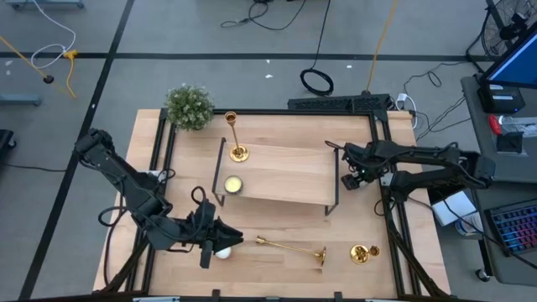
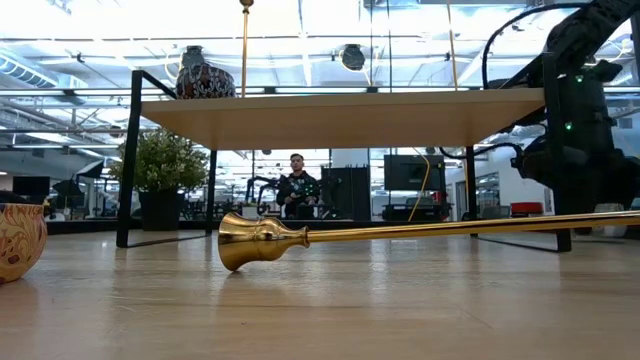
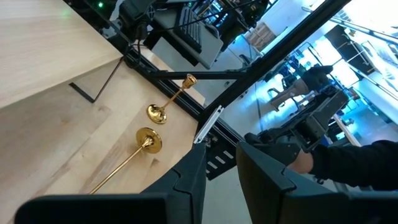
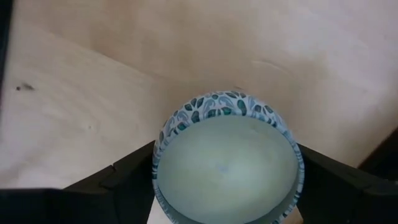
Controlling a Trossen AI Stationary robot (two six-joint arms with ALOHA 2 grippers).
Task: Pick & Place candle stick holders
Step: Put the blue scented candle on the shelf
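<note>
Three gold candle stick holders show. One stands upright on its base (image 1: pixel 237 138) at the wooden shelf's far left corner. A long one (image 1: pixel 289 247) lies on its side on the table near the front edge. A short one (image 1: pixel 362 252) stands upright on the table to its right. My left gripper (image 1: pixel 220 242) hovers at the front left, its fingers a little apart with nothing between them (image 3: pixel 221 168), pointing toward the two holders on the table. My right gripper (image 1: pixel 352 179) points down just off the shelf's right end, shut on a round patterned candle cup (image 4: pixel 229 165). My right gripper has the patterned candle cup between its two fingers, one on each opposite side of the round wall (image 4: pixel 158 163). The fingers come from above and point down. The cup sits upright with its wax top up. Whether its bottom rests on the wood below, I cannot tell.
The wooden shelf on its black wire frame (image 1: pixel 277 172) fills the table's middle. On it, near the left end, stands a candle cup (image 1: pixel 232 185). Another candle cup (image 1: pixel 223 252) sits on the table under my left gripper. A potted plant (image 1: pixel 189 106) stands at the far left corner. A person's hand (image 3: pixel 298 160) shows beyond the table.
</note>
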